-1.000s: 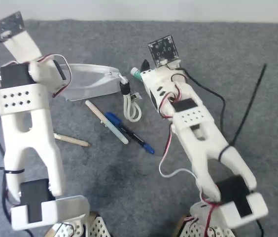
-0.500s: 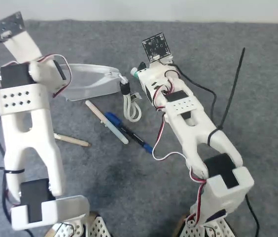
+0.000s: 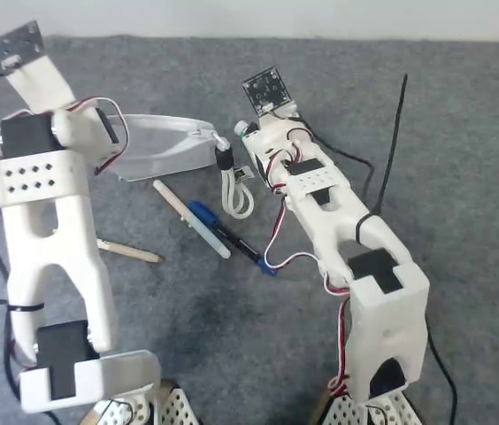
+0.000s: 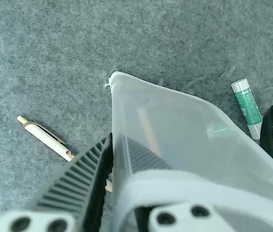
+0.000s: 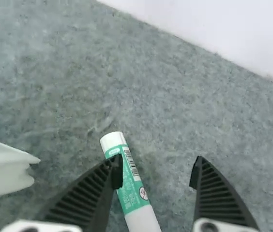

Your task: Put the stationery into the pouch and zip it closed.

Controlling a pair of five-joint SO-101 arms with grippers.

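Grey felt covers the counter (image 3: 471, 142). Nearest lies a tan stick (image 3: 130, 251), then a blue pen (image 3: 232, 237) beside a white pen (image 3: 188, 217). Farther off, the left pincer (image 4: 118, 145) pinches the clear pouch (image 3: 165, 146). Right of the pouch, the right pincer (image 5: 158, 166) is spread over a green glue stick (image 5: 124, 179).

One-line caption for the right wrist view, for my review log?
Open right gripper around a green-labelled stick on grey carpet, pouch alongside.
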